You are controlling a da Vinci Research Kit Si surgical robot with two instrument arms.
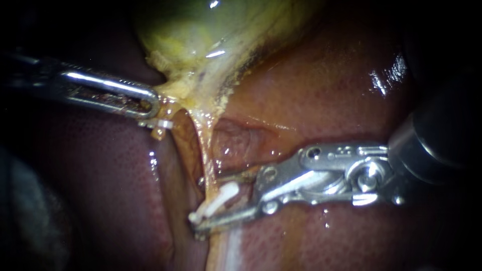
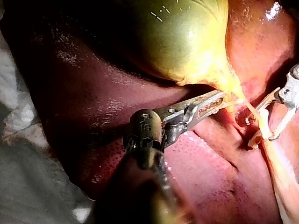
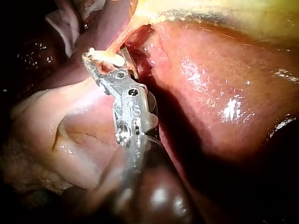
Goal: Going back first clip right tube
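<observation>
A pale tube [image 1: 207, 150] runs down from the yellow-green gallbladder [image 1: 211, 30] over the liver [image 1: 326, 90]. A white clip [image 1: 216, 202] sits across this tube low down. My right instrument [image 1: 198, 203] comes in from the right, its jaws open, one above and one below the clip. In the right wrist view the clip [image 3: 110, 56] lies between those jaws [image 3: 100, 58]. My left instrument [image 1: 156, 113] is shut on the tissue at the gallbladder's neck and holds it taut to the left. The left wrist view shows this grip [image 2: 219, 100] and the clip [image 2: 264, 119] beyond it.
A second brownish strand [image 1: 181, 145] runs beside the clipped tube on its left. Wet liver surface surrounds both instruments. In the left wrist view, white gauze [image 2: 18, 116] lies beside the liver, behind my left instrument.
</observation>
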